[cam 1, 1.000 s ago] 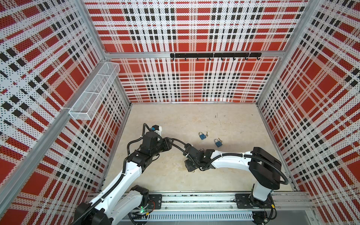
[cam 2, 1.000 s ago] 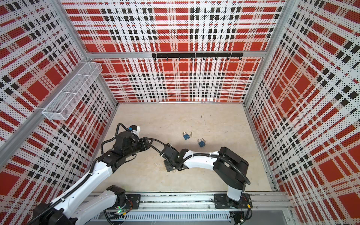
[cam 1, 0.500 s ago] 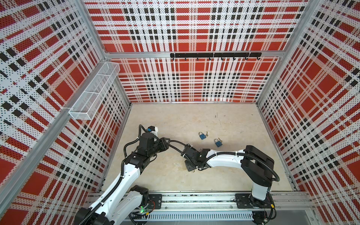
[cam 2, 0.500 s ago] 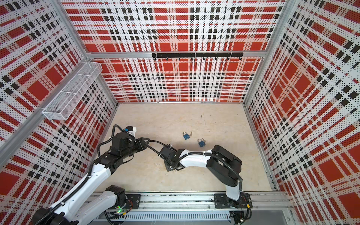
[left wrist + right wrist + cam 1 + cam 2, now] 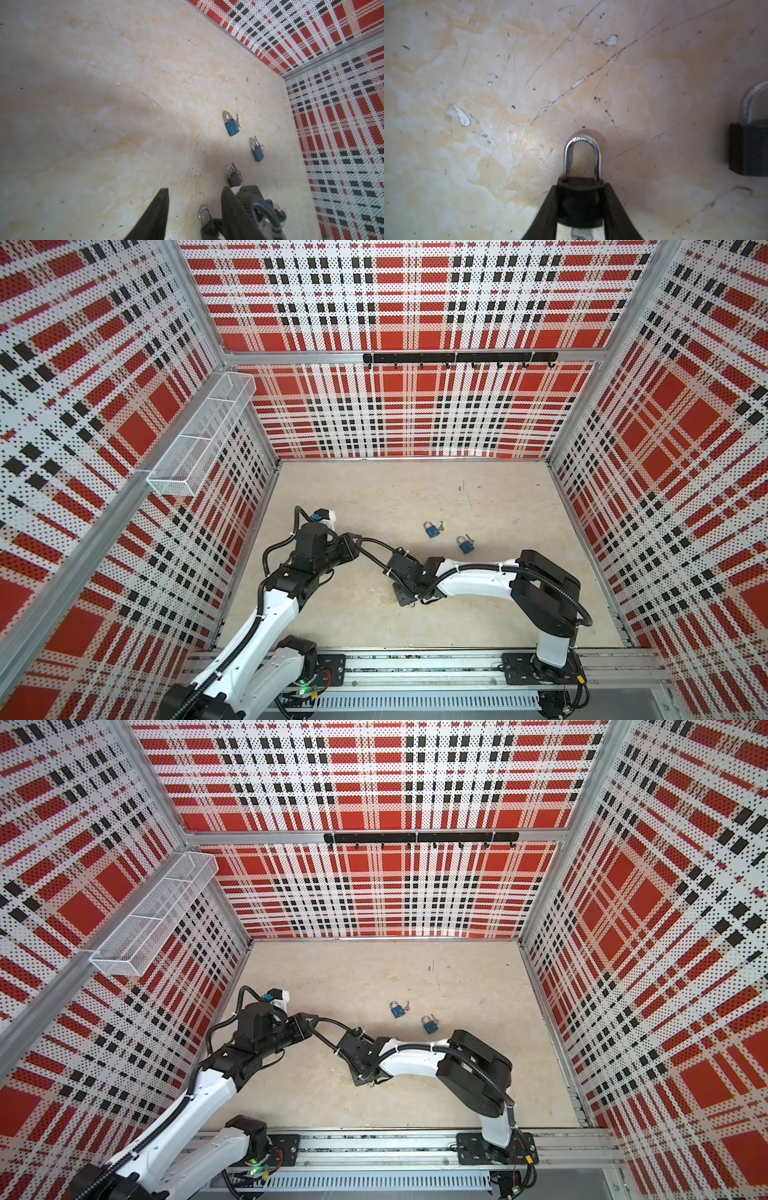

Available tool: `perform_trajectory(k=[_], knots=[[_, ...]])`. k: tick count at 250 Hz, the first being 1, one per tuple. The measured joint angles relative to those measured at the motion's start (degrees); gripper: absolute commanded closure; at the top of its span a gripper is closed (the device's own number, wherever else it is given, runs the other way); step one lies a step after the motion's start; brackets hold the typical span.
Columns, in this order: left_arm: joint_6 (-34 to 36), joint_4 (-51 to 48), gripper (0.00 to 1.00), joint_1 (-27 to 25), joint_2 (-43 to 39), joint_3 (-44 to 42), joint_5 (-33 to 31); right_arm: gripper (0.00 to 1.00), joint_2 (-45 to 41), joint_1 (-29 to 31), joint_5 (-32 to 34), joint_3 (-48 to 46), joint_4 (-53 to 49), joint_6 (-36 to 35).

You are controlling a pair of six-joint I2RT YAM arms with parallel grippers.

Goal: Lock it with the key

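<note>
Black-bodied padlock [image 5: 580, 204] with a steel shackle sits on the beige marbled tabletop [image 5: 488, 124], and we see our right gripper [image 5: 581, 186] clamped on its sides. Our left gripper [image 5: 194, 190] hangs nearby with jaws spread.

- The walls [image 5: 415, 414] on the left, right and far sides: plaid of red blocks crossed by white and black bands, dotted all over with small holes.
- The tabletop [image 5: 374, 497]: marbled cream and pale beige, with thin dark scratches and white chips.
- The far blue padlock [image 5: 432, 532] and the near blue padlock [image 5: 466, 547], mid-table: blue bodies, silver shackles.
- The black padlock [image 5: 580, 203]: black body, shiny silver shackle; the key [image 5: 581, 234] at its base is dull silver.
- The dark padlock [image 5: 748, 149] near it: grey-black body, pale silver shackle.
- The basket [image 5: 203, 435] on the left wall: white mesh.
- The hook rail [image 5: 459, 358] on the far wall: black.
- The left arm [image 5: 274, 610] and the right arm [image 5: 473, 578]: white links, black joints and cables.
- The frame rail [image 5: 415, 664] at the near edge: silver-grey.
</note>
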Motion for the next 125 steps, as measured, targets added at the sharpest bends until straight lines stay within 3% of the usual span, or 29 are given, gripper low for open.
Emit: perform_trajectory(k=[125], knots=[[0.04, -2.08, 0.55, 0.33, 3.34, 1.27, 1.90, 0.82, -3.52, -1.29, -1.95, -4.24, 3.17, -0.28]])
